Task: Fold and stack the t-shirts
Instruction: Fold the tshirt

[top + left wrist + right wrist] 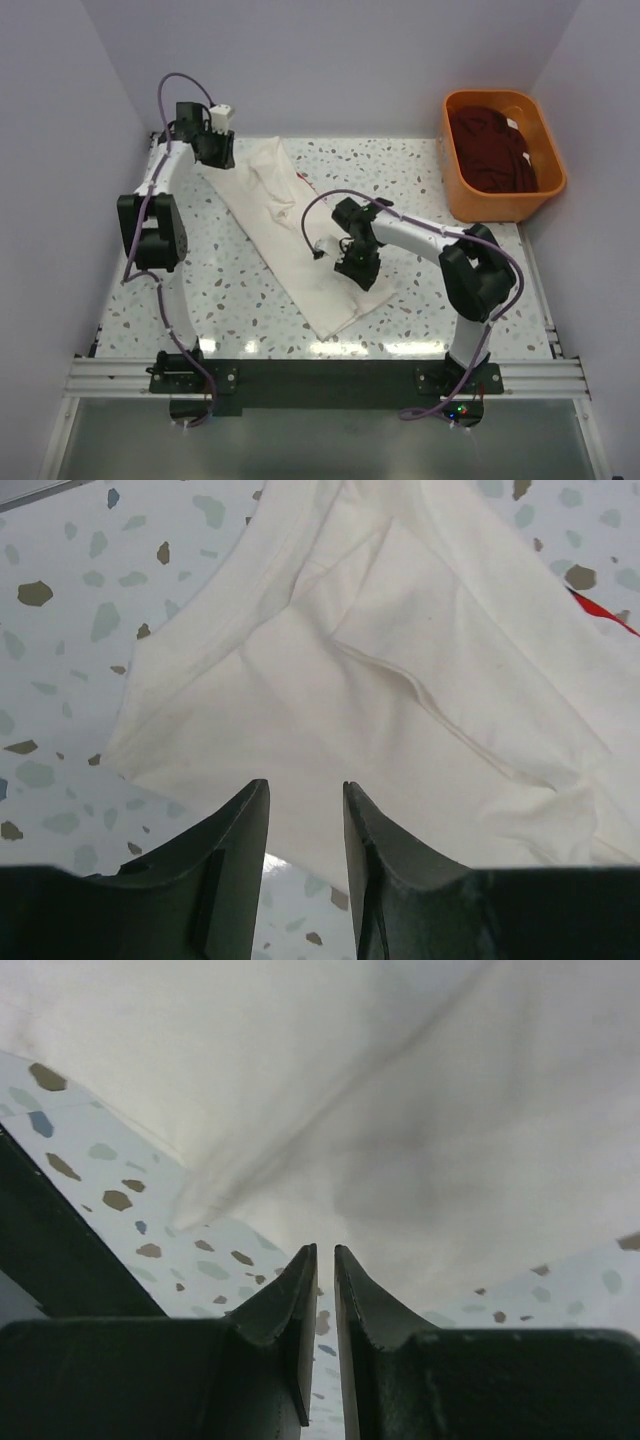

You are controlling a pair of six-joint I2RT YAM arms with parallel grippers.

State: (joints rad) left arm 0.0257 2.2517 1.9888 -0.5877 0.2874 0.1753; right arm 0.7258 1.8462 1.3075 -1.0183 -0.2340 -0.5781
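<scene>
The cream-white t-shirt (285, 235) lies in a long diagonal strip from the back left to the front middle of the table. Its small red print (303, 180) shows at one edge. My left gripper (214, 150) is at the shirt's far left end. Its jaws stand apart, and the cloth lies well below the fingertips. My right gripper (355, 266) is at the shirt's right edge. Its jaws are almost together, with the cloth (400, 1110) at their tips. The dark maroon t-shirt (492, 150) lies bunched in the tub. The bright red t-shirt is out of view.
The orange plastic tub (455, 190) stands at the back right corner. The speckled table (230, 290) is walled in by pale panels at the left, back and right. A metal rail (320, 378) with both arm bases runs along the near edge.
</scene>
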